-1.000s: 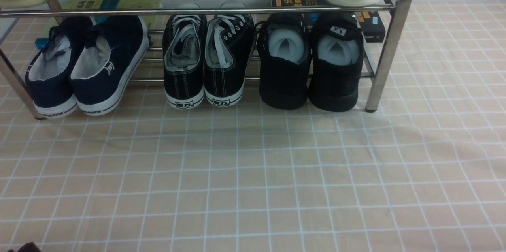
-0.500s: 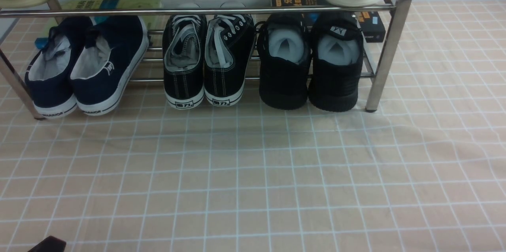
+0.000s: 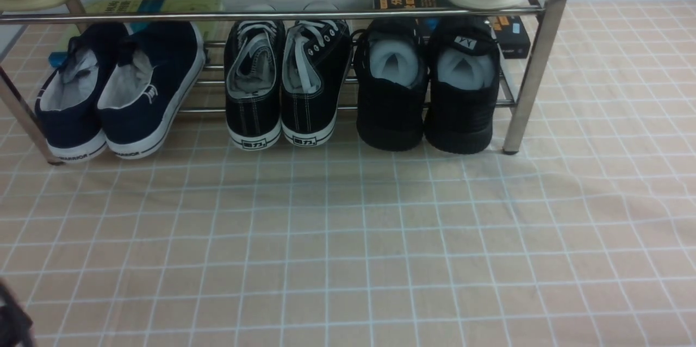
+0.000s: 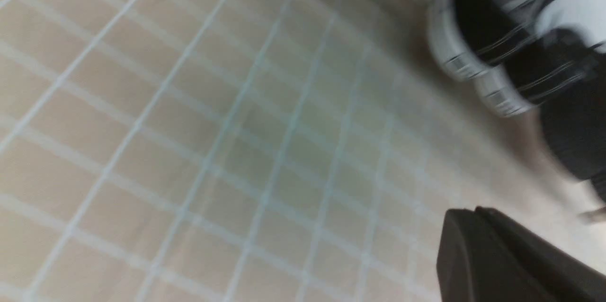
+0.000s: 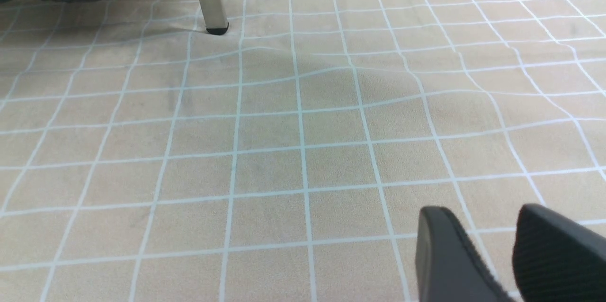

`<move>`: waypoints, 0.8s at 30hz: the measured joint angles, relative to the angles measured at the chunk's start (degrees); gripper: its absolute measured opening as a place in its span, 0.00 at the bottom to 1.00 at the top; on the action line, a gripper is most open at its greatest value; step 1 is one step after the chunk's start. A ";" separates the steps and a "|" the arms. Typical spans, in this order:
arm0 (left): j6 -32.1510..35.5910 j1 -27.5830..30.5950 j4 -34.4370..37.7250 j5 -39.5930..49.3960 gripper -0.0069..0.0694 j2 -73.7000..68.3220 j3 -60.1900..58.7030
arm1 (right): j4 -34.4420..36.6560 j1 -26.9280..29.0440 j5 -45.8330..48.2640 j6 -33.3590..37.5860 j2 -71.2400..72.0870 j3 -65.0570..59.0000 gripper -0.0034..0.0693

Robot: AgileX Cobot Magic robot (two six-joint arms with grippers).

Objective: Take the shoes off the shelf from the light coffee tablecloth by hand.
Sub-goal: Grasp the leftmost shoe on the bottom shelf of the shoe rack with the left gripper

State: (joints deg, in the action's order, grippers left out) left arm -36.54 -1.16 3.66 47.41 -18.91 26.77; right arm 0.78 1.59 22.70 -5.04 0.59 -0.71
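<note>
The navy shoes [image 3: 114, 91] are on the bottom tier of the shelf [image 3: 535, 59], at its left end, heels out and white soles just over the light coffee tablecloth [image 3: 348, 238]. They have not shifted in the last second. To their right, the black lace-up sneakers [image 3: 288, 83] and the all-black sneakers [image 3: 427, 86] are also where they were.

What has changed is at the near left corner. The dark bit of the left arm [image 3: 10, 311] sat low on the bottom edge half a second ago. It now shows higher, against the left edge.

The left wrist view is smeared. Only one dark finger [image 4: 492, 264] of the left gripper [image 4: 473, 245] shows over the cloth, but the gripper is shut.

The right gripper [image 5: 483, 226] hangs low over bare cloth near the shelf's right leg. Its fingers [image 5: 440, 254] are parted and hold nothing.
</note>
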 joint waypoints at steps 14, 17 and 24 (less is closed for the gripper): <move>13.38 1.26 -16.27 8.72 0.10 -43.44 19.45 | -0.05 0.00 0.00 0.00 0.00 0.00 0.38; 16.37 5.36 -16.13 10.69 0.10 -48.83 27.16 | -0.05 0.00 0.00 0.00 0.00 0.00 0.38; 31.53 20.88 -1.96 15.57 0.11 -57.75 38.54 | -0.05 0.00 0.00 0.00 0.00 0.00 0.38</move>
State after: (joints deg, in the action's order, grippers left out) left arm -5.01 19.72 1.70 62.98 -76.66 65.31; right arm 0.72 1.59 22.70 -5.04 0.59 -0.71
